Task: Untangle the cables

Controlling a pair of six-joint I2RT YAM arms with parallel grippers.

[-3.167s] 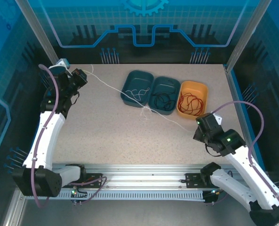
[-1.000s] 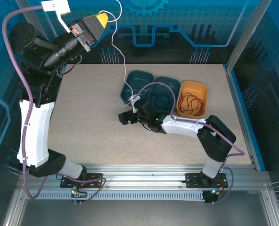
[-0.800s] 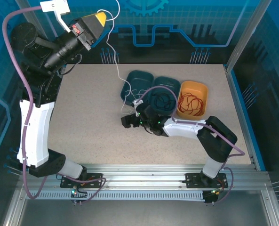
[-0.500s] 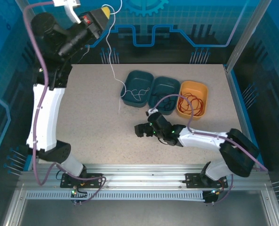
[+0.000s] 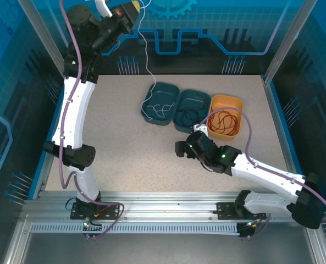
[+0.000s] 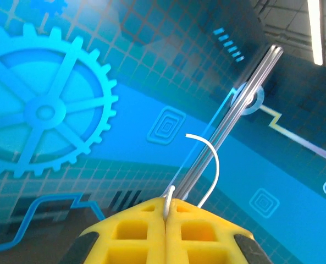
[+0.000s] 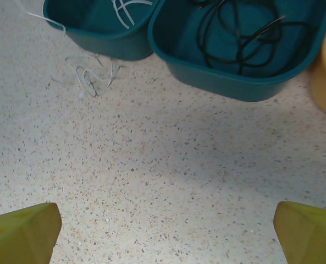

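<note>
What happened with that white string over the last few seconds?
The left gripper, shut on the white cable, rose high, so the cable now hangs into the left teal tray. The right gripper let go, opened and drew back. The black cable and red cable stayed put.

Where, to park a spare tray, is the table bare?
Bare: the table's left half, between the left arm and the teal trays, and the near-centre strip. Crowded: far centre-right, around those, the orange tray, the right arm and the white cable.
</note>
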